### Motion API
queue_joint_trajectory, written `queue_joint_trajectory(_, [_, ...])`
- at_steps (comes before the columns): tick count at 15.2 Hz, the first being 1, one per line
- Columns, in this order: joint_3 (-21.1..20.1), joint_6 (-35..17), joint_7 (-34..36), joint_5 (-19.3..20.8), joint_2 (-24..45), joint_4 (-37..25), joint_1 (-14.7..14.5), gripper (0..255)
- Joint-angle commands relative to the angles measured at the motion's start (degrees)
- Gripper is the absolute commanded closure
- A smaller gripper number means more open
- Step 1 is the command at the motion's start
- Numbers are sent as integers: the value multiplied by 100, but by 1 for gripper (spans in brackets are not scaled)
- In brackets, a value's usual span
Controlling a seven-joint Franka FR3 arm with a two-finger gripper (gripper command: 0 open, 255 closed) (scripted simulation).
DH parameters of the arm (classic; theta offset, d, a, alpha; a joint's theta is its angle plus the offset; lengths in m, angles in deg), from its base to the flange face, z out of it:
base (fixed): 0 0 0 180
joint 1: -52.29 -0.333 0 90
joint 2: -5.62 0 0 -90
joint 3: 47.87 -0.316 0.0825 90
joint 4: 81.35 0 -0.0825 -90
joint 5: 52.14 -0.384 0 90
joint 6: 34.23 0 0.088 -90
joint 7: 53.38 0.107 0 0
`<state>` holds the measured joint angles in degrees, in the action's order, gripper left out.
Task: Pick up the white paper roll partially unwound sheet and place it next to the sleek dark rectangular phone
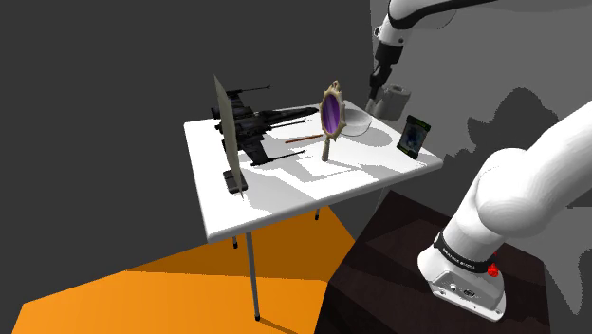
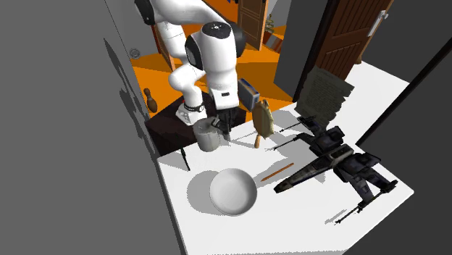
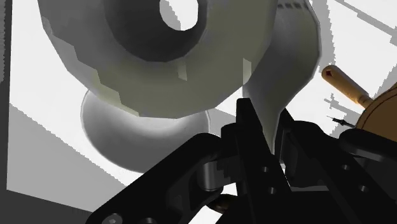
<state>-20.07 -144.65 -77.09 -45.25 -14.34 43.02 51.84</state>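
Observation:
The pale paper roll (image 1: 398, 97) is held up in the air above the table by my gripper. Its hollow core faces up, and a loose sheet (image 3: 289, 57) hangs down its side. My gripper (image 1: 378, 95) comes down on the side of the roll (image 2: 206, 135) that faces the hand mirror. Its black fingers (image 3: 251, 130) are closed on the hanging sheet, my gripper (image 3: 275, 121) shut. The roll is not touching the table. The dark rectangular phone (image 1: 415, 135) stands tilted near the table edge closest to the stand, and appears as a thin dark sliver beside the roll.
A white bowl (image 1: 356, 120) sits close to the roll. A gold-framed hand mirror (image 1: 331, 114) stands upright, with a thin brown stick (image 1: 304, 139) and a dark toy starfighter (image 1: 261, 123) beyond it. A tall grey slab (image 1: 226, 123) stands on the white table (image 1: 285, 194).

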Motion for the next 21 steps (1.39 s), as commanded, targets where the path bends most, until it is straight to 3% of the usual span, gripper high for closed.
queue_joint_trajectory(1, [-177, 29, 241, -4, -81, 59, -64, 255])
queue_joint_trajectory(11, [-1213, -41, 1672, -220, -188, 301, -555, 255])
queue_joint_trajectory(21, [-2124, -106, 2983, -511, 318, -101, -1112, 255])
